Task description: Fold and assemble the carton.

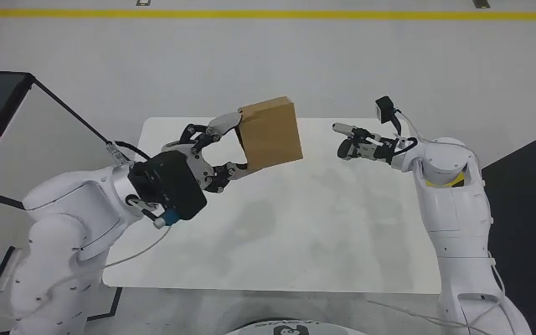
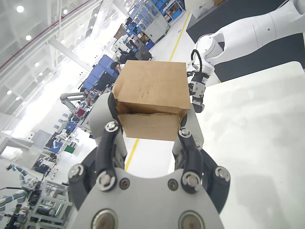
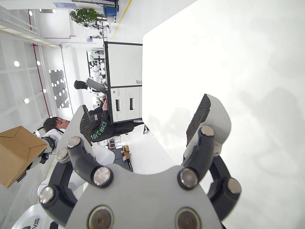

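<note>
Left claw (image 1: 234, 146) is clamping a brown cardboard carton (image 1: 270, 132) by two opposite side walls, one finger on each, and is holding it raised off the white tabletop (image 1: 318, 234). In the top view the carton is hanging over the tabletop's far edge, at about 11 o'clock from the tabletop's middle. In the left wrist view the carton's (image 2: 152, 86) end nearest the claw (image 2: 150, 120) is showing a flap lying loosely across the opening, with a ragged seam not pressed flat. Right claw (image 1: 342, 140) is hovering at about 3 o'clock from the carton, well apart from it, with its fingers spread wide and nothing between them. Its own wrist view is showing the same gaping claw (image 3: 145, 106) above bare tabletop (image 3: 214, 36), and the carton (image 3: 16, 151) far off.

The body is looking already squared up, so closing the flaps is probably the step in hand. The next move is likely calling for the right claw to travel toward 9 o'clock and press the loose flap home while the left grip is bracing without crushing the walls.
</note>
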`<state>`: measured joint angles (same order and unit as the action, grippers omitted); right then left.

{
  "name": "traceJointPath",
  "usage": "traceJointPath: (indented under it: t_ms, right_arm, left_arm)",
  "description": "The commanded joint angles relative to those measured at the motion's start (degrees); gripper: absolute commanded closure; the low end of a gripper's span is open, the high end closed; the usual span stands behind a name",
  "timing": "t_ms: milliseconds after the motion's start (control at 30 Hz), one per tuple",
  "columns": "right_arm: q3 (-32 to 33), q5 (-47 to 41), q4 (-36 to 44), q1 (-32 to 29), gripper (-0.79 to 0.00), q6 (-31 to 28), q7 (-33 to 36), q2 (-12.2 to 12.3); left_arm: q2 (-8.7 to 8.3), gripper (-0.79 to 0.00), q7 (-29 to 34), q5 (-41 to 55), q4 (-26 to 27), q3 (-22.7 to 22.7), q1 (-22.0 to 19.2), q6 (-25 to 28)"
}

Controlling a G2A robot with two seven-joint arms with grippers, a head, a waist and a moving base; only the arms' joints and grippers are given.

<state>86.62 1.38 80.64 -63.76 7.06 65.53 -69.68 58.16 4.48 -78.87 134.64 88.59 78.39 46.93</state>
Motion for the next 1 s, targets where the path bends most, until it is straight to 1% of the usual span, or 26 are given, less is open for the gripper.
traceJointPath:
  t_ms: [0,100,167,267,567,633,733,767,867,967]
  right_arm:
    - [0.0,0.0,0.0,0.0,-0.785,0.0,0.0,0.0]
    - [0.0,0.0,0.0,0.0,-0.785,0.0,0.0,0.0]
    - [0.0,0.0,0.0,0.0,-0.785,0.0,0.0,0.0]
    - [0.0,0.0,0.0,0.0,-0.785,0.0,0.0,0.0]
    - [0.0,0.0,0.0,0.0,-0.785,0.0,0.0,0.0]
    - [0.0,0.0,0.0,0.0,-0.785,0.0,0.0,0.0]
    - [0.0,0.0,0.0,0.0,-0.785,0.0,0.0,0.0]
    - [0.0,0.0,0.0,0.0,-0.785,0.0,0.0,0.0]
    - [0.0,0.0,0.0,0.0,-0.785,0.0,0.0,0.0]
    - [0.0,0.0,0.0,0.0,-0.785,0.0,0.0,0.0]
  left_arm:
    - [0.01,0.0,0.3,-0.2,-0.2,-0.3,0.5,-0.6]
    - [0.13,0.0,-0.7,2.9,-0.8,-1.0,1.9,-2.1]
    - [0.27,0.0,-1.1,7.2,-1.9,-1.1,2.9,-4.0]
    - [0.29,0.0,1.3,12.7,-3.3,-1.1,4.3,-5.1]
    - [0.26,0.0,2.0,13.3,-3.0,-1.0,4.3,-5.0]
    - [0.35,0.0,1.4,15.0,-3.4,-1.4,5.0,-6.0]
    - [0.45,0.0,0.0,22.8,-5.0,-2.8,6.2,-4.7]
    - [0.42,0.0,0.1,26.0,-5.5,-3.5,6.5,-3.5]
    - [0.31,0.0,1.0,33.0,-6.8,-4.1,6.2,-1.4]
    - [0.25,0.0,1.4,37.8,-8.4,-4.6,5.6,-0.3]
